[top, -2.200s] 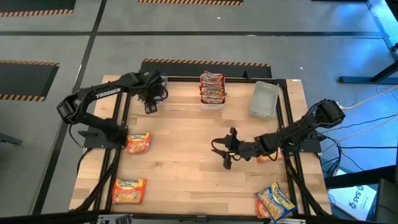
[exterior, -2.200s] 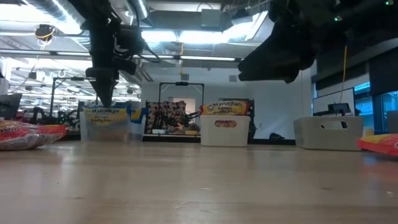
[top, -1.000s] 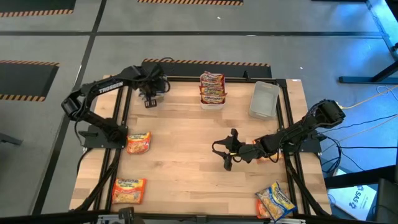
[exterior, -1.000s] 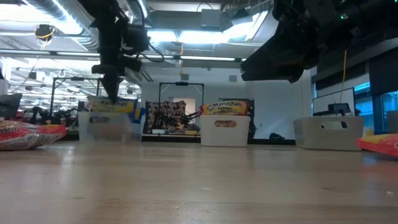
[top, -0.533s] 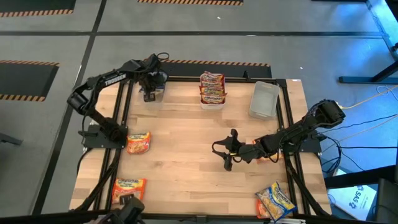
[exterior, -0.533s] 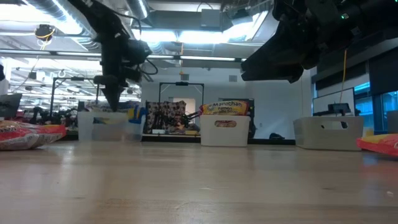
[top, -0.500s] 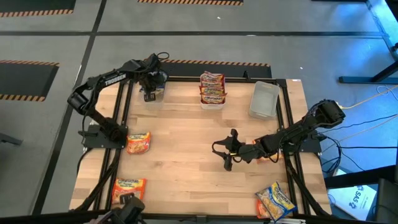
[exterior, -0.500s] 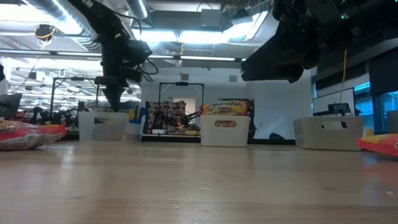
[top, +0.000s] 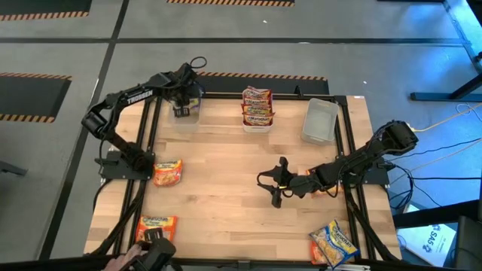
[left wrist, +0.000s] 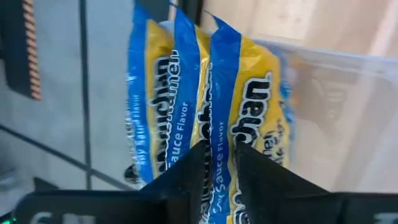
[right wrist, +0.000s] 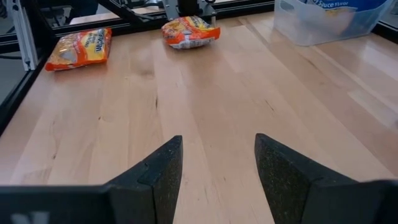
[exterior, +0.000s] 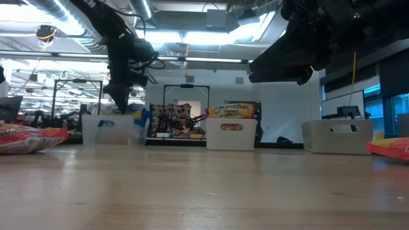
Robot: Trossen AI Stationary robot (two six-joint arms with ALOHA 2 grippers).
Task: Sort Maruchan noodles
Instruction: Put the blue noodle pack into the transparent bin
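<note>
Several blue-and-yellow Maruchan noodle packets point(left wrist: 249, 106) stand on edge in a clear bin point(top: 186, 118) at the table's far left corner. My left gripper point(top: 182, 108) points down into this bin, open by a narrow gap, with one packet's blue top edge point(left wrist: 222, 134) between its fingers. My right gripper point(top: 272, 182) hovers open over the middle of the table with nothing between its fingers point(right wrist: 217, 168). Loose orange packets lie flat at the left edge point(top: 168, 172) and the near left corner point(top: 156, 227). A blue-yellow one point(top: 335, 242) lies near right. My left gripper comes from above, a finger point(left wrist: 196, 165) on either side of the upright packet's blue top edge point(left wrist: 222, 149). Whether the fingers touch it cannot be told. The packet stands in the bin among the others.
A white bin with red packets point(top: 257, 108) stands at the far middle, a clear bin point(top: 319, 120) at the far right. Another packet point(top: 325, 191) lies under my right arm. A dark object and a hand point(top: 154, 254) show at the near edge.
My left gripper has gone toward the table's far left corner and over the clear bin. The blue-yellow packet that stood at the front of the bin has moved toward its back. A dark object with a hand has come in at the near edge.
</note>
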